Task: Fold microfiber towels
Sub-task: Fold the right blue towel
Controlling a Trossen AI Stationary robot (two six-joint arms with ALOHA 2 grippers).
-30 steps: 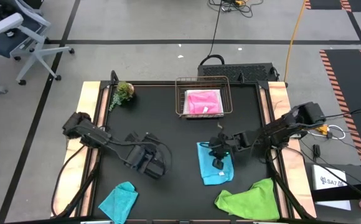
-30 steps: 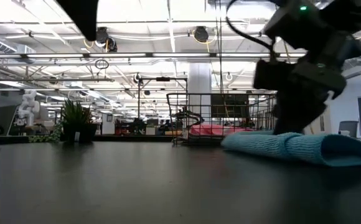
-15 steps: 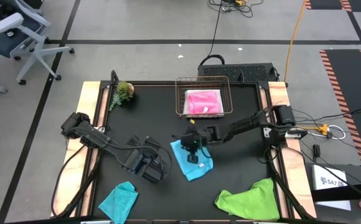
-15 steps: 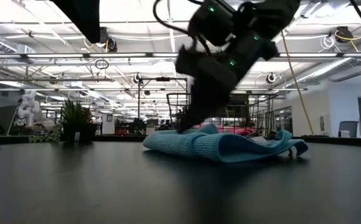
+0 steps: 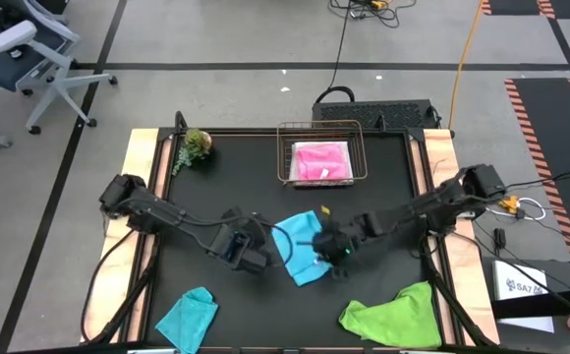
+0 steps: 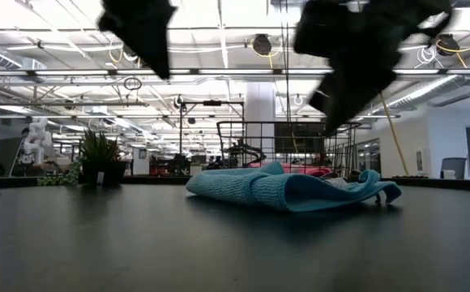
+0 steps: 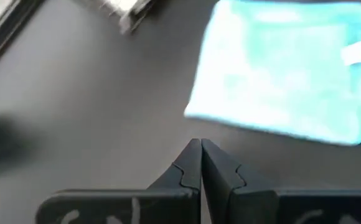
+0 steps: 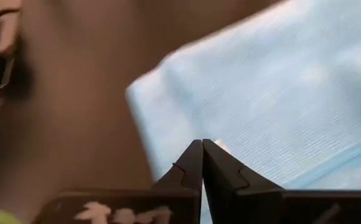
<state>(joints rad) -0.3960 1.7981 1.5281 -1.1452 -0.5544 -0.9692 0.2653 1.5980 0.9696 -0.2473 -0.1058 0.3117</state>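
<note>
Since the earlier frames, both arms have closed in on the sky blue towel (image 5: 300, 251), which has been dragged from the right part of the worktop (image 5: 383, 197) to mid-frame in the high view. Right gripper (image 5: 336, 254) sits at the towel's right edge with its fingers pressed together, nothing between them; whether it touches the cloth cannot be told. Left gripper (image 5: 254, 254) hangs just beside the towel's left edge, also pinched closed and empty. Outward, the hot pink towel (image 5: 322, 161) lies in the wire basket (image 5: 283, 152) at upper centre, the teal towel (image 5: 187, 317) at lower left, the lime green towel (image 5: 393, 315) at lower right, and a small plant (image 5: 197, 145) at upper left.
</note>
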